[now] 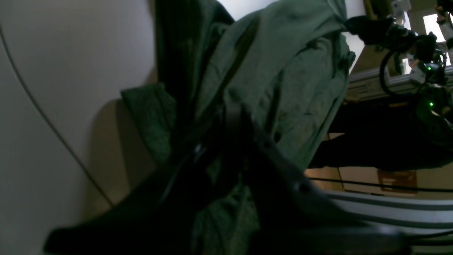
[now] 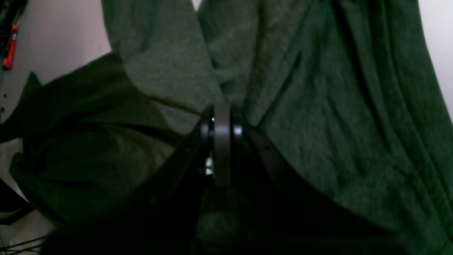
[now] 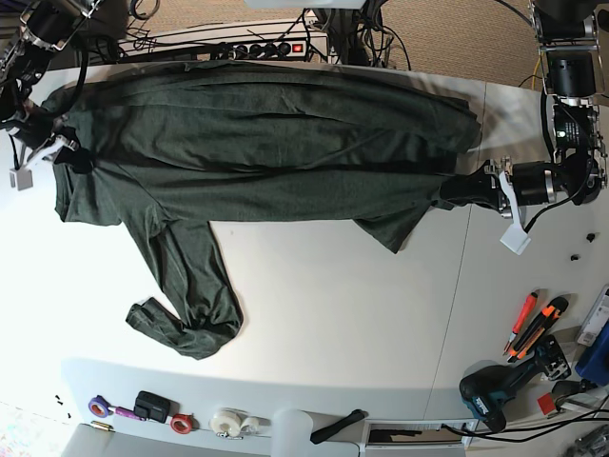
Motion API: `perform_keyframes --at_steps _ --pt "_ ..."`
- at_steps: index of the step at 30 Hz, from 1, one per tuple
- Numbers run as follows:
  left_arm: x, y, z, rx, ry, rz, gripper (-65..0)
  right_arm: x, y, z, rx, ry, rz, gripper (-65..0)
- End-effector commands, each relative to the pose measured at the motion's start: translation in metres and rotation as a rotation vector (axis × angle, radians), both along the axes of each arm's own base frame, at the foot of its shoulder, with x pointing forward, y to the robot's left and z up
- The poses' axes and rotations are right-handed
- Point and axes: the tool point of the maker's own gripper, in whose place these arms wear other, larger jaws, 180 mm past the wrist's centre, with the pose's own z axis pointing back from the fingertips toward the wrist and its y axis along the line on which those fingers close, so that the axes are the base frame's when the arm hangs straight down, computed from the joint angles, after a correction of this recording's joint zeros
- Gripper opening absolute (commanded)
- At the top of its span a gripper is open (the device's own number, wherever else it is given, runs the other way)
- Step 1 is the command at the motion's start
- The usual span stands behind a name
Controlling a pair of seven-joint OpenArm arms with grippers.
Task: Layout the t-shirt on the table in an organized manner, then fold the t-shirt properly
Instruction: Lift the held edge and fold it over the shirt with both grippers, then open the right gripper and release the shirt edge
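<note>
The dark green t-shirt (image 3: 266, 143) is stretched wide across the back of the white table (image 3: 333, 314), pulled taut between both grippers. One part trails toward the front and ends in a crumpled heap (image 3: 186, 328). My left gripper (image 3: 468, 187) is shut on the shirt's right end; in the left wrist view (image 1: 231, 109) its dark fingers pinch bunched cloth (image 1: 283, 71). My right gripper (image 3: 52, 141) is shut on the shirt's left end; in the right wrist view (image 2: 221, 115) the cloth (image 2: 318, 106) fans out from the closed fingertips.
A dark seam (image 3: 455, 314) runs across the table's right part. Orange-handled cutters (image 3: 533, 324) and a drill (image 3: 495, 390) lie at the right front. Tape rolls (image 3: 228, 421) and small items sit along the front edge. A power strip (image 3: 276, 46) and cables lie behind.
</note>
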Motion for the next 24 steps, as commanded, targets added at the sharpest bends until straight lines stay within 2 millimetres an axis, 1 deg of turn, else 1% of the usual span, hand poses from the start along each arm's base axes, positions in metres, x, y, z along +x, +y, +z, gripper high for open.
perform_keyframes --at_steps 1,7,8,9,10,11,12,13,18,20,24 --pt "0.009 0.005 0.015 -0.011 -0.048 0.006 -65.0 0.008 -0.009 0.018 -0.028 -0.051 -0.001 -65.0" --pt "0.004 0.004 0.010 -0.011 -0.032 0.006 -65.0 0.004 -0.013 0.011 -0.059 -0.016 -0.002 -65.0" --pt "0.003 0.005 0.007 0.003 -0.026 0.005 -58.1 0.003 -0.013 0.010 -0.065 -0.007 -0.001 -65.0" --pt "0.003 0.005 0.005 0.010 -0.025 0.009 -49.6 0.002 -0.014 0.009 -0.068 -0.003 -0.002 -64.2" --pt "0.003 0.006 0.004 0.010 -0.028 0.021 -42.4 0.002 -0.014 0.009 -0.069 -0.004 -0.002 -54.9" --pt "0.005 0.007 0.004 0.010 -0.033 0.030 -38.4 0.003 -0.014 0.010 -0.069 -0.008 -0.004 -45.7" --pt "0.005 0.007 0.003 0.016 -0.033 0.033 -37.7 0.004 -0.015 0.011 -0.069 -0.016 -0.007 -39.0" --pt "0.006 0.008 0.003 0.019 -0.035 0.035 -37.7 0.005 -0.015 0.012 -0.070 -0.021 -0.010 -35.7" --pt "0.008 0.008 0.005 0.013 -0.042 0.042 -37.7 0.013 -0.020 0.020 -0.074 -0.076 -0.033 -35.5" --pt "0.008 0.007 0.006 0.004 -0.045 0.044 -37.7 0.020 -0.025 0.032 -0.080 -0.119 -0.043 -35.5" --pt "0.010 0.006 0.010 -0.013 -0.052 0.047 -37.7 0.039 -0.036 0.062 -0.105 -0.197 -0.041 -35.5"
